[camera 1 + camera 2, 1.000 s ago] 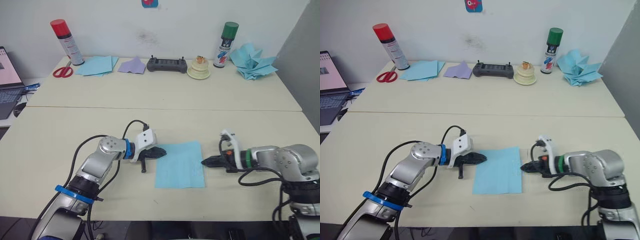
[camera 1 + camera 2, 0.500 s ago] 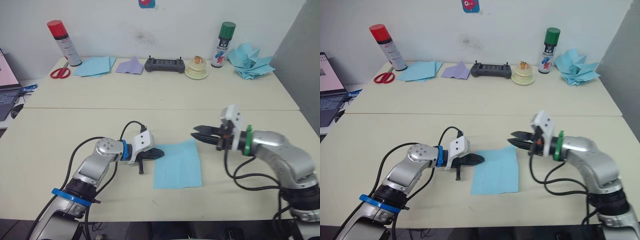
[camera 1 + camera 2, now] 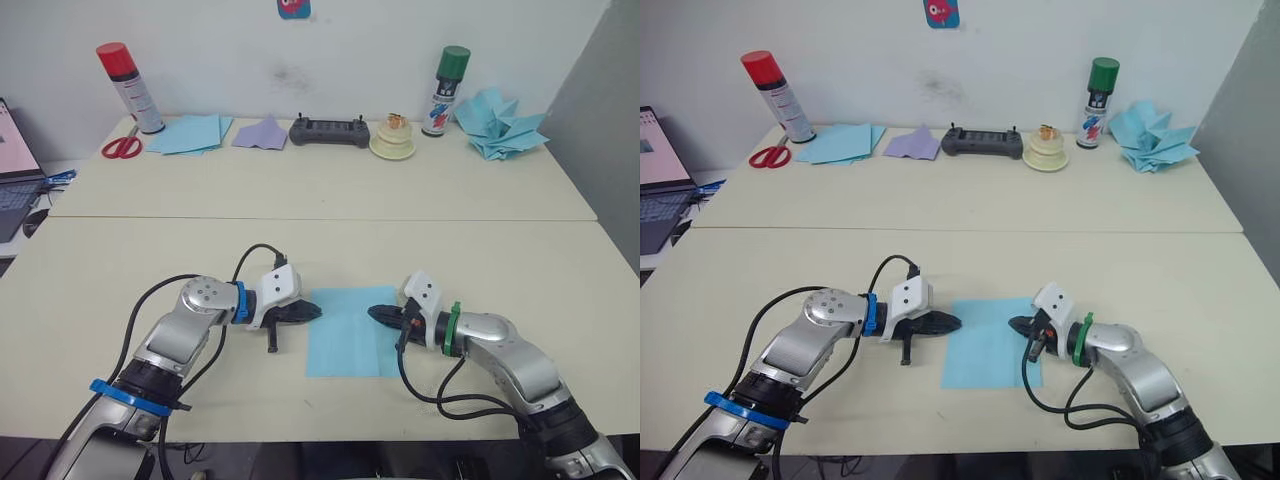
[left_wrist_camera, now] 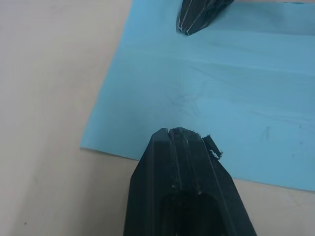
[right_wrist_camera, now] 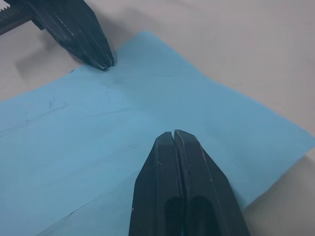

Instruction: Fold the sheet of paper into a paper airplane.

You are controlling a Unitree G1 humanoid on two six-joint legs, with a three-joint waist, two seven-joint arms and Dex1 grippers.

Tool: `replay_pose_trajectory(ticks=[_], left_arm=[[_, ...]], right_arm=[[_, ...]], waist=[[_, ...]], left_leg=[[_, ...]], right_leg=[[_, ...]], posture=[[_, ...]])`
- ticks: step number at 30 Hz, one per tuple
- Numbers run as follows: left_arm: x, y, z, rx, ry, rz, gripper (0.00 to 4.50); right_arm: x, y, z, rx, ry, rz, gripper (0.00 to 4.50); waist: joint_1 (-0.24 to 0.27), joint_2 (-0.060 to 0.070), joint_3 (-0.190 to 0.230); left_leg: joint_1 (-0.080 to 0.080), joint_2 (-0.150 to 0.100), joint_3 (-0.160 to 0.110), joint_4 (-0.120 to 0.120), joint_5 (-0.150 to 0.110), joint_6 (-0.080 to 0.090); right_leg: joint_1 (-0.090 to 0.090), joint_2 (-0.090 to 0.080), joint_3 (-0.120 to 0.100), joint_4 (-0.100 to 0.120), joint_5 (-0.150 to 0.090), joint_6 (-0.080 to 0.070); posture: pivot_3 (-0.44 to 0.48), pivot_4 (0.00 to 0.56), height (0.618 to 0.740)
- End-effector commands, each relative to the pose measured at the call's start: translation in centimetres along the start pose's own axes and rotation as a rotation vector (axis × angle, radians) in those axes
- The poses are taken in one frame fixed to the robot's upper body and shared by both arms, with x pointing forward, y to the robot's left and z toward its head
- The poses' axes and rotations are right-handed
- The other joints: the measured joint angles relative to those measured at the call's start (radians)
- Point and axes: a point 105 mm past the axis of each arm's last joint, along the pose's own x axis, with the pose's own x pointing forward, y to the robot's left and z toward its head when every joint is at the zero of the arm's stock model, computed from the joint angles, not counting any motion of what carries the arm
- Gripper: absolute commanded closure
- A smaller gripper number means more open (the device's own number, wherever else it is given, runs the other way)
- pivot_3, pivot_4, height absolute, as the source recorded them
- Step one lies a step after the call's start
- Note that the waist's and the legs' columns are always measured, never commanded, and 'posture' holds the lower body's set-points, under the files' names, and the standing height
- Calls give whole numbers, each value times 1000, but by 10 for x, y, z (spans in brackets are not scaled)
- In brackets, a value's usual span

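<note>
The sheet of paper (image 3: 347, 340) lies flat on the near table, light blue with faint crease lines. My left gripper (image 3: 316, 311) is shut, and its tip rests at the sheet's left edge near the far corner. In the left wrist view its shut fingertips (image 4: 179, 132) sit just over the paper's edge. My right gripper (image 3: 374, 314) is also shut, with its tip low over the right part of the sheet. The right wrist view shows that tip (image 5: 173, 133) above the paper (image 5: 88, 142), pointing at the left gripper (image 5: 105, 64). Neither gripper holds the paper.
Along the far table stand a red spray can (image 3: 122, 87), scissors (image 3: 121, 147), a pile of blue sheets (image 3: 188, 133), a purple paper piece (image 3: 262, 132), a black controller (image 3: 328, 130), a cream round object (image 3: 396, 144), a green can (image 3: 446, 90) and a heap of blue paper shapes (image 3: 502, 122). A laptop (image 3: 14, 170) sits at the far left.
My right gripper has come down and nearer from above the sheet's far right corner to its right part. The left gripper has stayed at the left edge.
</note>
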Motion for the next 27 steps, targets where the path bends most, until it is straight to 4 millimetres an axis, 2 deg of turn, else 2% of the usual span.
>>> replay_pose_trajectory(ticks=[1,5,10,14,17,22,27], left_arm=[[-3,-6,-19,-68,69,-14,4500],[-13,3,3,-150,-44,32,4500],[-34,6,51,-240,-238,34,4500],[-26,-8,67,-232,-268,-11,4500],[-8,-16,61,-215,-232,-7,4500],[22,-18,28,-167,-115,81,4500],[36,-15,9,-197,-91,146,4500]], right_arm=[[-7,-10,-10,27,11,-69,4479],[-5,-9,-10,39,-3,-79,4479],[1,-6,-7,39,-16,-69,4479],[3,-6,-6,34,-20,-61,4479],[5,-5,-6,32,-17,-53,4479],[5,-2,-7,33,-11,-45,4479],[1,-2,-8,35,-14,-50,4479]], waist=[[0,0,0],[0,0,0],[0,-1,1],[0,-1,0],[0,-1,0],[0,-1,0],[6,-1,0]], left_leg=[[0,0,0,0,0,0],[0,0,0,0,0,0],[-2,0,-1,1,0,0],[-2,0,0,1,0,0],[-1,0,0,1,0,0],[-1,0,-1,1,0,0],[-1,0,-1,1,0,0]], right_leg=[[0,0,0,0,0,0],[0,0,1,0,0,0],[-1,0,0,0,0,0],[0,0,1,0,0,0],[0,0,1,0,0,0],[0,0,1,0,0,0],[1,0,1,0,1,-1]], posture=[[0,150,740],[0,150,740],[0,150,740],[0,150,740],[0,150,740],[0,150,740],[0,150,740]])
